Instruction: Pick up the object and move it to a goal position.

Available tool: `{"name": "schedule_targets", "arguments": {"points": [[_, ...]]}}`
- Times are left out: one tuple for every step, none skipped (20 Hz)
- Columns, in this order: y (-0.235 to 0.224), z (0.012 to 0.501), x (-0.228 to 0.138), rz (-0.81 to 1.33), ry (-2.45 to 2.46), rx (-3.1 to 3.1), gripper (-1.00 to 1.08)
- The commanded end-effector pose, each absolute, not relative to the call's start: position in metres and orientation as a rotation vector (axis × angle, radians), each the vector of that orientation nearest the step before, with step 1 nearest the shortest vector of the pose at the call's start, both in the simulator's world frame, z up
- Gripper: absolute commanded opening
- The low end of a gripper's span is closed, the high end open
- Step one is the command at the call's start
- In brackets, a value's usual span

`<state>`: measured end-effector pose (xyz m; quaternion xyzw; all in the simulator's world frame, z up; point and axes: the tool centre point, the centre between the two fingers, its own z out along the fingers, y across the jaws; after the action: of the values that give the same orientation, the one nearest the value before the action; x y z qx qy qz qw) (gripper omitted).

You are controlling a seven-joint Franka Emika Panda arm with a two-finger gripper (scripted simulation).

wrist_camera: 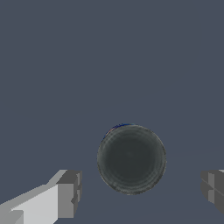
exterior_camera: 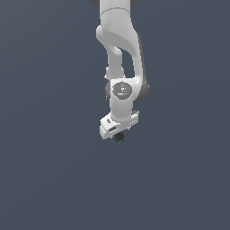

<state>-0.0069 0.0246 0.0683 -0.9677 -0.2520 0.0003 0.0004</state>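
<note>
The hand [wrist_camera: 139, 192] hangs spread wide, the dark object [wrist_camera: 131, 159] between its fingers [wrist_camera: 69, 194] but touching neither, so if they close off-centre the round thing could squirt out sideways.

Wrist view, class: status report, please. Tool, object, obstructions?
Tool open, fingers either side of object. Dark round object between them, not gripped. No obstruction visible.

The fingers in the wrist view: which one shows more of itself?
The finger with the long white body behind its grey pad. The other finger is cut off at the picture's edge. The object lies between them, untouched.
</note>
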Motion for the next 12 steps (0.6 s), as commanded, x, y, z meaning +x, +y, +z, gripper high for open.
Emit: {"name": "schedule_targets", "arguments": {"points": [[0.025, 0.065, -0.007, 0.0, -0.826, -3.031, 1.0], [0.025, 0.064, -0.007, 0.0, -0.832, -3.029, 1.0], [0.025, 0.064, -0.008, 0.0, -0.836, -3.028, 1.0], [0.025, 0.064, -0.008, 0.0, -0.837, -3.028, 1.0], [0.025, 0.064, -0.008, 0.001, -0.829, -3.03, 1.0], [0.025, 0.064, -0.008, 0.001, -0.829, -3.03, 1.0], [0.025, 0.063, -0.008, 0.001, -0.829, -3.03, 1.0], [0.025, 0.061, -0.008, 0.001, -0.83, -3.03, 1.0], [0.025, 0.059, -0.008, 0.001, -0.83, -3.03, 1.0], [0.025, 0.056, -0.008, 0.001, -0.83, -3.03, 1.0], [0.025, 0.052, -0.008, 0.001, -0.831, -3.029, 1.0], [0.025, 0.048, -0.008, 0.001, -0.832, -3.029, 1.0]]}}
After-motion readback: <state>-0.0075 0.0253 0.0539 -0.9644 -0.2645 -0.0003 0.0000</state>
